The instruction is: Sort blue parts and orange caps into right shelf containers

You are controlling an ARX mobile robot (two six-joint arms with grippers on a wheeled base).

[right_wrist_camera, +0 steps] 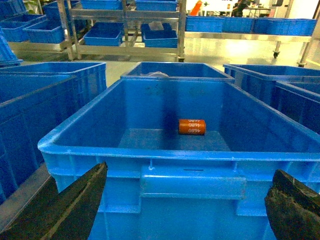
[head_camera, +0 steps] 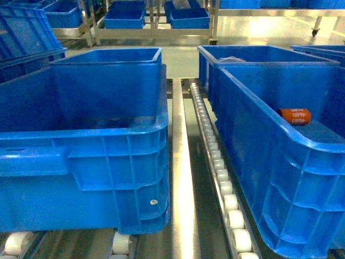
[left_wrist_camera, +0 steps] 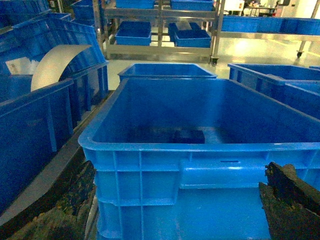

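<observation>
Both grippers hang back on the near side of the bins, and neither shows in the head view. From the right wrist camera the right gripper (right_wrist_camera: pixel 187 205) has its two dark fingers (right_wrist_camera: pixel 75 207) spread far apart at the bottom corners, nothing between them but the front wall of the bin ahead. The left gripper (left_wrist_camera: pixel 175 210) is the same story in its own wrist view: dark, worn-looking fingers (left_wrist_camera: pixel 287 200) wide at either lower corner, holding nothing.

Straight in front of the right gripper stands the right bin (right_wrist_camera: pixel 150 155), open-topped and bright blue with a thick rim. One orange cap (right_wrist_camera: pixel 192 126) lies on its side on the floor of that bin, toward the far wall, white printing facing up. The head view shows the same cap (head_camera: pixel 295 116) deep inside the right bin (head_camera: pixel 259 108).

Ahead of the left gripper is the left bin (left_wrist_camera: pixel 150 150). A small dark blocky piece (left_wrist_camera: pixel 189 136) rests on its floor near the middle; its colour is hard to tell in the shadow.

Between the two bins runs the shelf (head_camera: pixel 183 178), a shiny steel rail with a row of white rollers (head_camera: pixel 221 178) beside it. More blue bins sit behind each, and a far rack (head_camera: pixel 156 27) carries others.
</observation>
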